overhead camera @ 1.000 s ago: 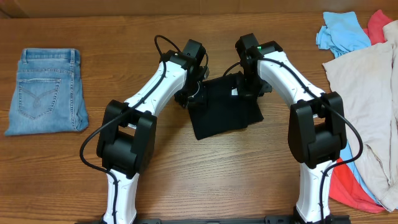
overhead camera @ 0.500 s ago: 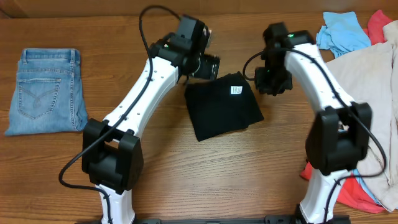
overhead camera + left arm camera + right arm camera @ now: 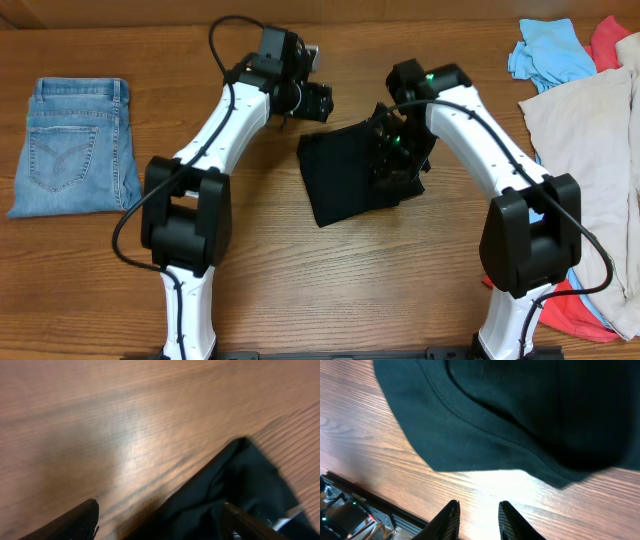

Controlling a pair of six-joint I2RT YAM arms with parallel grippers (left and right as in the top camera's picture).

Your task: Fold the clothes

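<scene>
**Black T-shirt [image 3: 340, 190] folded at mid-bench**

It is judged light, limp and prone to unfolding, so a doubled edge is best pinched. The left gripper [image 3: 160, 522] is spread wide beside it. The right gripper [image 3: 477, 520] is slightly parted and empty above it.

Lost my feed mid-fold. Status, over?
Left hand open, empty, beside the black T-shirt. Right hand open, empty, over it. T-shirt folded, flat on table. Nothing in the way.
</scene>
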